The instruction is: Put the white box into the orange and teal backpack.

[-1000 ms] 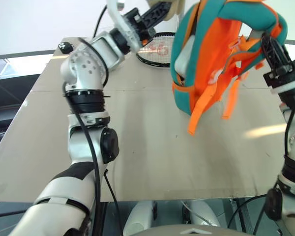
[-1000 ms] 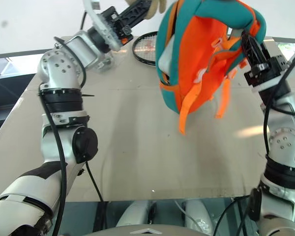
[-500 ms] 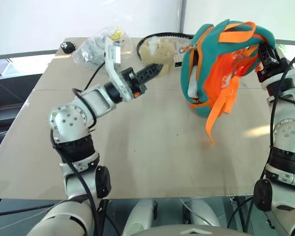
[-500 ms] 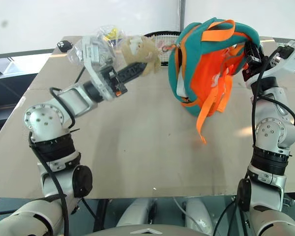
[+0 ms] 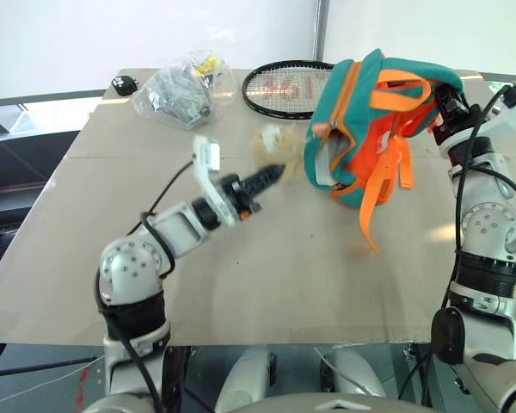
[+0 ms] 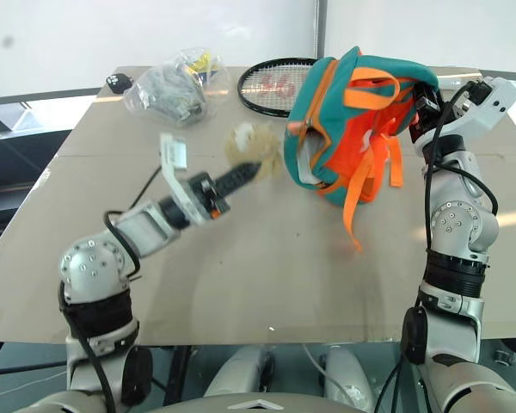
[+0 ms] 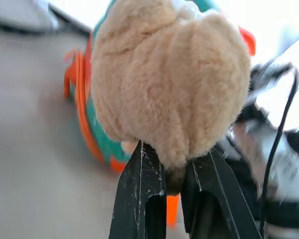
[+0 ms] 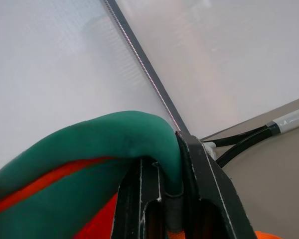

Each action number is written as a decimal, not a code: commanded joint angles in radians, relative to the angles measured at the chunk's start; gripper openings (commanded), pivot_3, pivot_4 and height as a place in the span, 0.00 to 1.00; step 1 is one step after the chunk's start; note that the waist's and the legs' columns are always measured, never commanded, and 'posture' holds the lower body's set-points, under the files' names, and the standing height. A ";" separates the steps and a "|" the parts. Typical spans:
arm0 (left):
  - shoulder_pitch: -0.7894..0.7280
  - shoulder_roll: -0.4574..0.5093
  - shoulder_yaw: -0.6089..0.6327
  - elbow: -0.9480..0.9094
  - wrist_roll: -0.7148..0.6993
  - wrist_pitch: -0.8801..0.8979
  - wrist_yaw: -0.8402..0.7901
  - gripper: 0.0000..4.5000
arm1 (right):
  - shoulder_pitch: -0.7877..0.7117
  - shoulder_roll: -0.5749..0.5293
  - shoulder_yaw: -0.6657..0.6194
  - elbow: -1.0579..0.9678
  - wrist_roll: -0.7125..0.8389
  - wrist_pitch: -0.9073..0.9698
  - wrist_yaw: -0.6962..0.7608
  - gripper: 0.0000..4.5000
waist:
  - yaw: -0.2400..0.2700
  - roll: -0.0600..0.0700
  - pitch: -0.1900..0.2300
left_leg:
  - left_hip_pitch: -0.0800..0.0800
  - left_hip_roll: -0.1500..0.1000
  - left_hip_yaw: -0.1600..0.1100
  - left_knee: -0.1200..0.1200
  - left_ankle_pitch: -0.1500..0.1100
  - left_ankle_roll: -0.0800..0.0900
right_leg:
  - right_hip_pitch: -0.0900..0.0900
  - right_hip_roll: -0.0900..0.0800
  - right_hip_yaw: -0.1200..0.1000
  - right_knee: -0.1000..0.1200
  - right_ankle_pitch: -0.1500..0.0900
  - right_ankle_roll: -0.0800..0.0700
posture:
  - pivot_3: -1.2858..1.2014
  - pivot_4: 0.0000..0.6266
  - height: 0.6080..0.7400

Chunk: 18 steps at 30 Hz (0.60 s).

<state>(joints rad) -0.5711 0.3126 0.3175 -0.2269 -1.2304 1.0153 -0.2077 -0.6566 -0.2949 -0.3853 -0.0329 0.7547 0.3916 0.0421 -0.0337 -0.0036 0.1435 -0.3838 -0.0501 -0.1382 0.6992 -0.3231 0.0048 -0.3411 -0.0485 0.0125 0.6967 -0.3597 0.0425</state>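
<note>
Backpack (image 5: 370,129), orange with teal trim, sits on the far right part of the tabletop (image 5: 267,275), with orange straps hanging down its near side. A white thing shows inside its open left side; it may be the white box (image 5: 330,160), but I cannot tell for sure.

Nearer and to the left, the left gripper (image 5: 273,175) reaches toward the bag. Its jaws are pinched tight on the tan plush toy (image 5: 271,146), just beside the bag's left side.

On the right, the right gripper (image 5: 443,107) has its jaws shut on the bag's teal top edge.

Farther back lie a black tennis racket (image 5: 279,86) and, to its left, a clear plastic bag (image 5: 179,86).
</note>
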 commanded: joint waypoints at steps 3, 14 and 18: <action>-0.349 0.083 0.142 0.243 0.001 -0.187 0.014 0.01 | 0.017 -0.046 -0.075 -0.129 0.032 0.014 -0.040 0.00 | -0.012 0.000 0.000 | -0.003 0.000 0.004 0.002 0.000 0.000 | 0.000 0.000 0.002 0.002 0.000 0.000 | 0.52 0.24 1.00; -0.460 0.071 -0.043 0.387 0.226 -0.236 -0.227 0.01 | 0.210 -0.137 0.180 -0.537 0.183 0.259 0.128 0.00 | -0.015 0.001 0.001 | -0.013 0.000 0.007 0.004 0.000 0.000 | -0.004 0.002 0.001 0.001 0.000 0.000 | 0.52 0.24 1.00; -0.373 0.071 -0.054 0.333 0.234 -0.206 -0.249 0.01 | 0.267 -0.254 0.237 -0.572 0.077 0.298 0.161 0.00 | -0.011 0.000 0.001 | -0.011 -0.001 0.004 0.003 -0.001 0.002 | -0.004 0.002 0.001 0.000 0.000 0.000 | 0.52 0.24 1.00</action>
<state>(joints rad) -0.9375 0.3779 0.2616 0.1649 -0.9925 0.8060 -0.4380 -0.3838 -0.5486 -0.1349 -0.5661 0.8520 0.6937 0.1945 -0.0444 -0.0035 0.1443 -0.3949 -0.0508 -0.1354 0.7022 -0.3241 0.0068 -0.3453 -0.0468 0.0132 0.6962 -0.3597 0.0425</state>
